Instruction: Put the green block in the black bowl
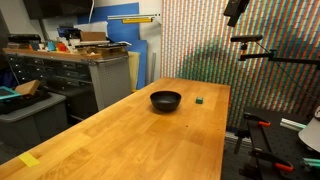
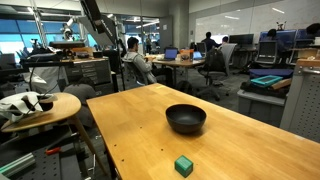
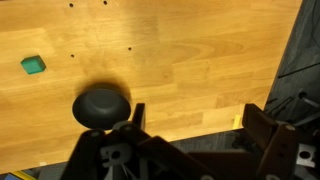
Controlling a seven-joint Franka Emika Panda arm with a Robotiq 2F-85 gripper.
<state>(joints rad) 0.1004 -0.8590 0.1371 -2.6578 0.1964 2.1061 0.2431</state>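
The green block is a tiny dark-green cube lying on the wooden table, a short way beside the black bowl. Both show in both exterior views, the bowl upright and empty, the block near the table's edge. In the wrist view my gripper is open and empty, high above the table near its edge. From there the bowl lies beside my left finger and the block lies far left, apart from the bowl.
A yellow tape mark sits at the table's near corner. A workbench with drawers and a stand with clamps flank the table. A round side table holds clutter. Dark carpet lies past the table's edge.
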